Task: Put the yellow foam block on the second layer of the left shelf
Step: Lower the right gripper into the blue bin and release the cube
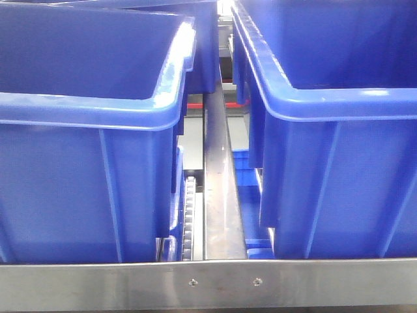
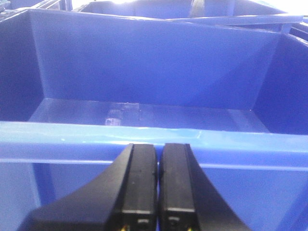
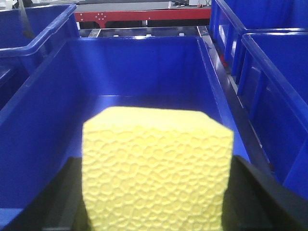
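Observation:
The yellow foam block (image 3: 156,168), a bright yellow cube with a dimpled face, fills the lower middle of the right wrist view. My right gripper (image 3: 156,192) is shut on it, with one black finger on each side, and holds it over an open blue bin (image 3: 144,72). My left gripper (image 2: 159,159) is shut and empty, its two black fingers pressed together just in front of the rim of another blue bin (image 2: 144,137). Neither gripper nor the block shows in the front view.
The front view shows two large blue bins (image 1: 85,130) (image 1: 339,130) on a shelf with a metal front rail (image 1: 208,283) and a metal divider (image 1: 218,195) between them. More blue bins (image 3: 274,62) stand right of the held block. A red frame (image 3: 144,17) lies behind.

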